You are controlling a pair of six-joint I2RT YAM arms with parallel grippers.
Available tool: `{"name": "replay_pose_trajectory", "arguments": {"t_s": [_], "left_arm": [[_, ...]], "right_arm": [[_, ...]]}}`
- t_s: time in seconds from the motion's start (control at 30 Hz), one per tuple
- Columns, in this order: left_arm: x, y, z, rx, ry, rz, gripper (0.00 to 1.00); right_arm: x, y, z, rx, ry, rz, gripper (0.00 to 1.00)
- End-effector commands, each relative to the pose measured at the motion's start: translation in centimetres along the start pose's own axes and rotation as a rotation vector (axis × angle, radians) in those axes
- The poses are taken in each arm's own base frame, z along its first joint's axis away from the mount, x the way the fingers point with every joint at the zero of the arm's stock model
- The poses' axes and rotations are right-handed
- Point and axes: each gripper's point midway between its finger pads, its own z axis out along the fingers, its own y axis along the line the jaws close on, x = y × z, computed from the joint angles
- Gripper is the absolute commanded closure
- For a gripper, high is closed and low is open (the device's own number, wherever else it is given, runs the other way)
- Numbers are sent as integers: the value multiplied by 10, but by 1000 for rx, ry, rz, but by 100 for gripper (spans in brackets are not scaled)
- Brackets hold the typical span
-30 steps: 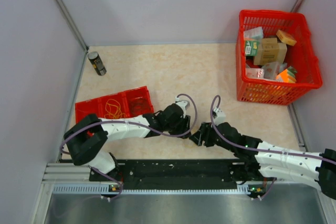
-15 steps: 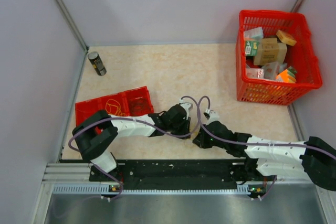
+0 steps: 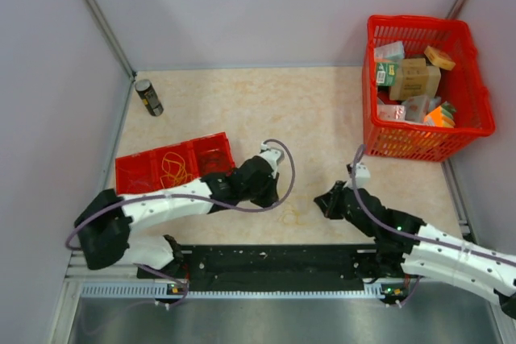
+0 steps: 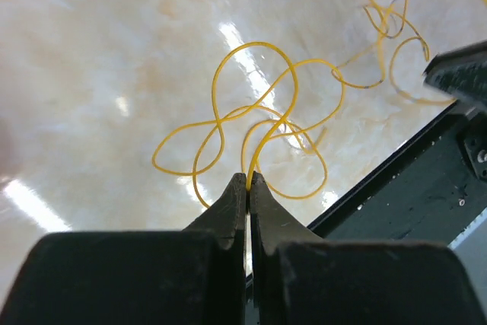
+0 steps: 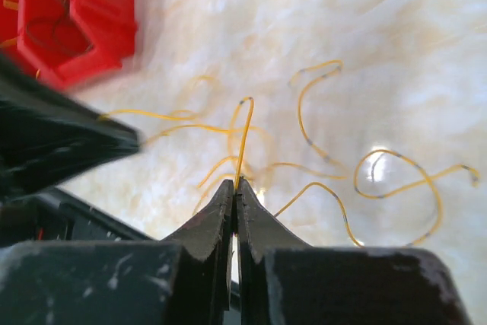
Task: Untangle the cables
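The cables (image 3: pixel 294 217) lie on the table (image 3: pixel 242 102) near its front edge, between the left gripper (image 4: pixel 249 180) and the right gripper (image 5: pixel 234 183). A compartment tray (image 3: pixel 129 171) sits to their left and holds wire loops (image 3: pixel 172 168). A can (image 3: pixel 148 97) stands at the rear left. A basket (image 3: pixel 415 19) of boxes (image 3: pixel 413 78) sits at the rear right.

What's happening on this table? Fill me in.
Two robot arms are working on a tangle of thin yellow cables. The left end effector is shut on one strand, and the right end effector is shut on another. The rest of the cables lie in loose loops on the table between the arms, crossing one another, so they are not yet untangled. A red tray on the left holds more loops.
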Motion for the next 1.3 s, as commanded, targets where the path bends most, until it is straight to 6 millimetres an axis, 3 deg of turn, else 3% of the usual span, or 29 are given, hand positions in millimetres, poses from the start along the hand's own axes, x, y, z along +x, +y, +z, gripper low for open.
{"name": "replay_pose_trajectory", "arguments": {"t_s": [0.0, 0.13, 0.2, 0.33, 0.4, 0.47, 0.6, 0.73, 0.83, 0.93, 1.03, 1.17, 1.27], "left_arm": [[-69, 21, -89, -169, -284, 80, 100], [-114, 47, -192, -322, -583, 52, 100], [-127, 55, -247, -343, -731, 24, 100], [-133, 71, -350, -333, -1016, -61, 100], [-129, 77, -389, -310, -1126, -89, 100], [-124, 84, -415, -300, -1199, -112, 100], [-113, 102, -442, -368, -1244, -147, 100], [-110, 109, -446, -411, -1225, -146, 100], [-110, 107, -443, -401, -1221, -148, 100], [-117, 94, -426, -351, -1184, -107, 100], [-118, 101, -423, -437, -1137, -121, 100], [-107, 127, -462, -565, -1186, -191, 100], [-93, 140, -494, -558, -1287, -248, 100]], "right_arm": [[-65, -34, -45, 203, -233, -9, 100], [-123, -40, -102, 221, -447, 60, 100], [-149, -43, -134, 203, -552, 96, 100], [-191, -59, -205, 148, -765, 207, 100], [-203, -69, -236, 129, -841, 249, 100], [-213, -73, -253, 163, -858, 223, 100], [-217, -78, -264, 184, -871, 198, 100], [-214, -82, -265, 180, -870, 200, 100], [-212, -82, -263, 172, -860, 212, 100], [-208, -76, -252, 165, -833, 207, 100], [-209, -76, -248, 204, -815, 161, 100], [-212, -91, -270, 203, -858, 223, 100], [-214, -107, -289, 236, -885, 273, 100]]}}
